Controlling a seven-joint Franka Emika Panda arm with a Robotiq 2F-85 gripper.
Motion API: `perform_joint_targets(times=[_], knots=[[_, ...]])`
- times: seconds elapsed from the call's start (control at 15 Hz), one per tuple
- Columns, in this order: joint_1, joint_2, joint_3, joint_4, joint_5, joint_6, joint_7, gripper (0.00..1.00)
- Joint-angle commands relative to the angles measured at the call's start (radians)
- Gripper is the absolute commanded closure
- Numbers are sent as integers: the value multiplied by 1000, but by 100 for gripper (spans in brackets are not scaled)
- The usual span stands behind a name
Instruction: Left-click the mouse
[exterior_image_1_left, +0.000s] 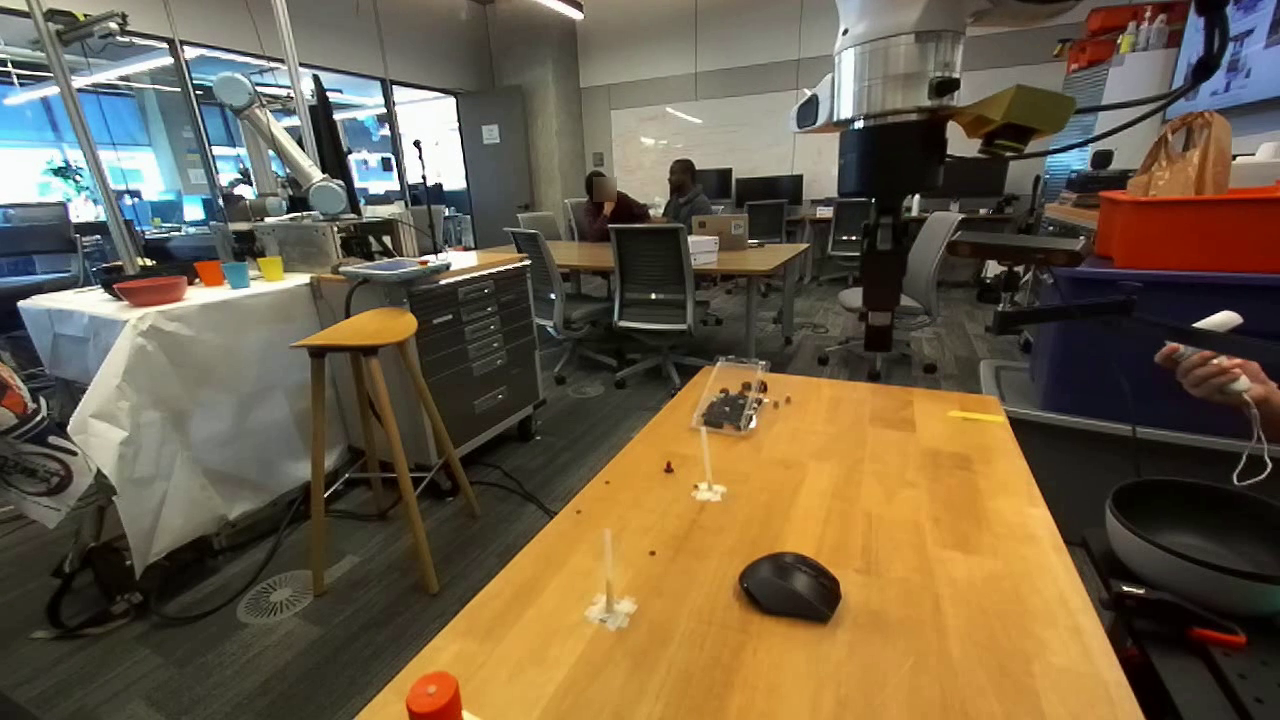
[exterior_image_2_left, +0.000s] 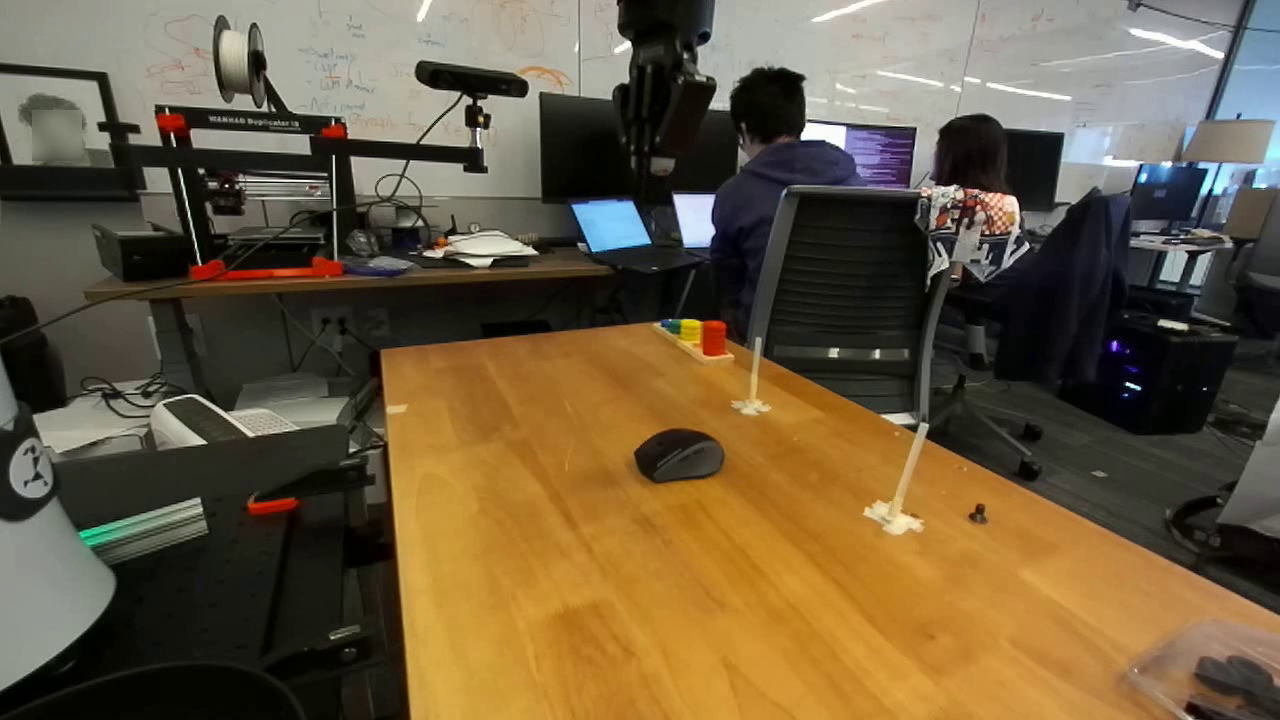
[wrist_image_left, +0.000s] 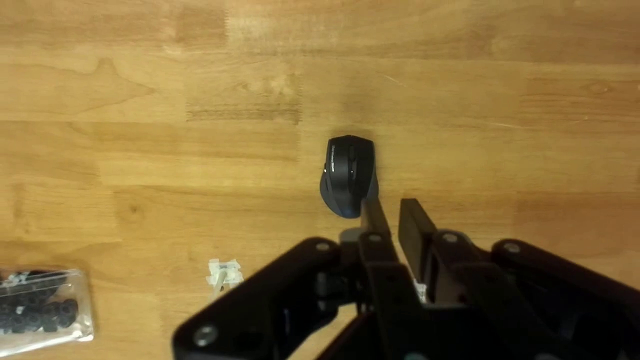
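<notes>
hand (wrist_image_left: 391, 207): fingers narrowly parted; high above table (exterior_image_1_left: 900, 500); mouse (wrist_image_left: 349, 175): on table, well apart from hand

Silvery screws (wrist_image_left: 205, 335) dot the black, flat-fingered hand (wrist_image_left: 390, 207); above it are a shiny metal collar (exterior_image_1_left: 897, 78), white casing (exterior_image_1_left: 890, 15) and, to one side, an olive-yellow block (exterior_image_1_left: 1022, 112) and black cable (exterior_image_1_left: 1214, 42).
</notes>
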Motion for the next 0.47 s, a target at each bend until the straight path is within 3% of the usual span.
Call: perform_joint_targets(times=[0.0,0.13,0.4], knots=[[-17,-4,14,2,8,-17,-5,76],[-18,-9,13,2,12,-26,-9,67],[-18,-9,13,2,13,-27,-9,67]])
